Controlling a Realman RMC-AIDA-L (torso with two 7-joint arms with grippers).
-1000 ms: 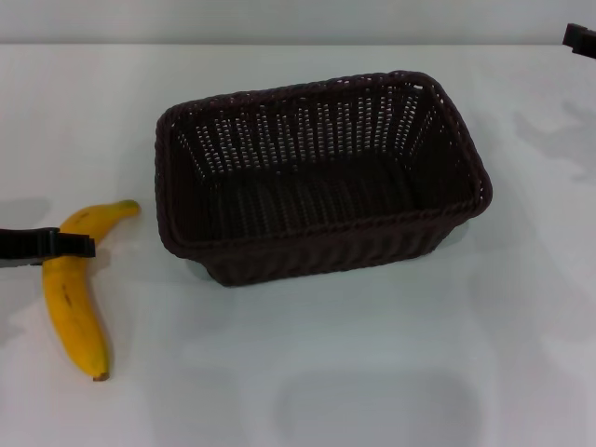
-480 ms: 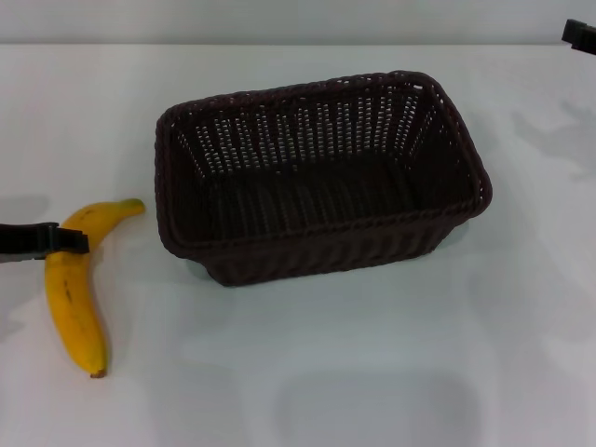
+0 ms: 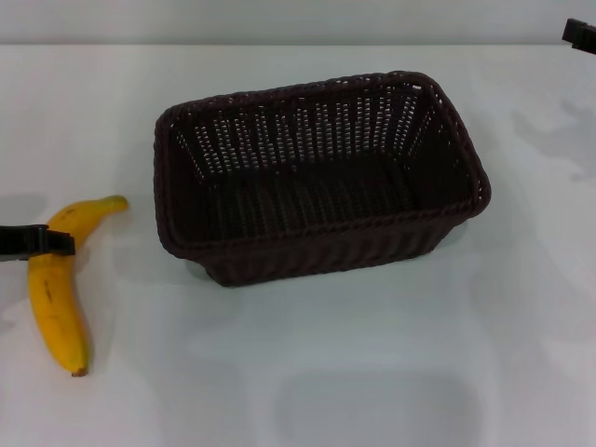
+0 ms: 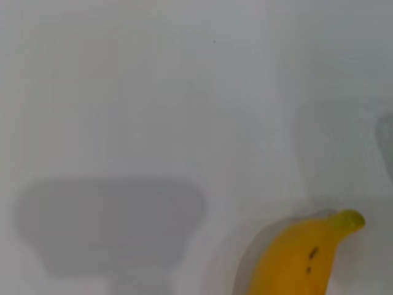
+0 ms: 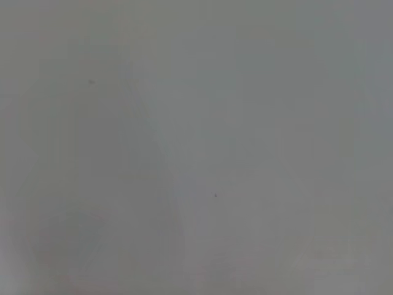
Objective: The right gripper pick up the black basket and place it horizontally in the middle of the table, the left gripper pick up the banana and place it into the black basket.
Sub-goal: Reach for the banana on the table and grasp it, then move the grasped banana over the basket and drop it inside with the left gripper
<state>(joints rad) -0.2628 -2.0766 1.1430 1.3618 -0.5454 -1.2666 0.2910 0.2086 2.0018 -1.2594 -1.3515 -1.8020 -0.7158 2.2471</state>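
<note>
The black basket (image 3: 317,177) stands upright and open, lying crosswise in the middle of the white table (image 3: 372,372), and it is empty. The yellow banana (image 3: 54,289) is at the far left, well apart from the basket. My left gripper (image 3: 42,242) reaches in from the left edge and is shut across the banana's upper part. The banana's greenish stem end also shows in the left wrist view (image 4: 301,258). Only a small black piece of my right gripper (image 3: 579,35) shows at the far right back corner, away from the basket.
The table's back edge meets a grey wall (image 3: 279,19). The right wrist view shows only bare white table (image 5: 196,147). Bare tabletop lies in front of the basket and to its right.
My left gripper and the banana have moved together to the left, away from the basket. The basket and the right arm have not moved.
</note>
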